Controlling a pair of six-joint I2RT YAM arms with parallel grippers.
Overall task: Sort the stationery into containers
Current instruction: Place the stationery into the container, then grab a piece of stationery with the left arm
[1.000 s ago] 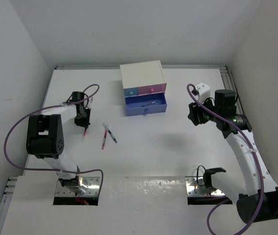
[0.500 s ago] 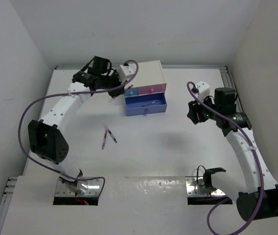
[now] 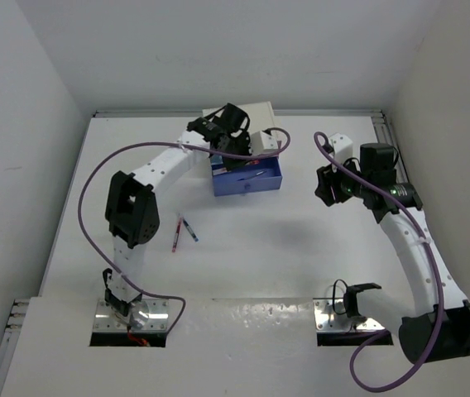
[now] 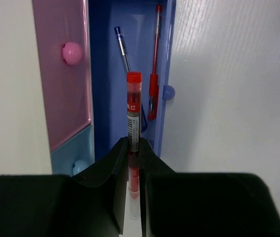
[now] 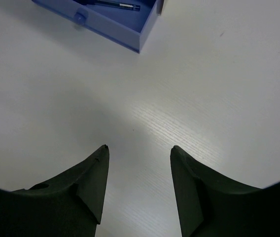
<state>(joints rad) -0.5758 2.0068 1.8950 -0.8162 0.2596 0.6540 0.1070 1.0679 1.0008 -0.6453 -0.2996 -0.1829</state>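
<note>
My left gripper [image 4: 134, 140] is shut on a thin red pen [image 4: 133, 113] and holds it above the open periwinkle-blue drawer [image 4: 100, 59] of the white cabinet [image 3: 239, 124]. In the top view the left gripper [image 3: 239, 153] is over that drawer [image 3: 260, 184]. A blue pen [image 4: 122, 47] and a red pen [image 4: 155, 74] lie in the drawer. The pink drawer [image 4: 61, 89] and light-blue drawer [image 4: 73, 153] are shut. A red pen [image 3: 175, 235] and a blue pen [image 3: 190, 231] lie on the table. My right gripper [image 5: 139, 150] is open and empty, right of the drawer [image 5: 105, 22].
The table [image 3: 301, 256] is white with walls on three sides. A metal rail [image 3: 381, 124] runs along the back right edge. Two mounting plates [image 3: 136, 313] lie at the near edge by the arm bases.
My left arm has swung from the table's left side, carrying the red pen, to above the open periwinkle-blue drawer. One pen fewer lies on the table. The right arm has barely moved.
</note>
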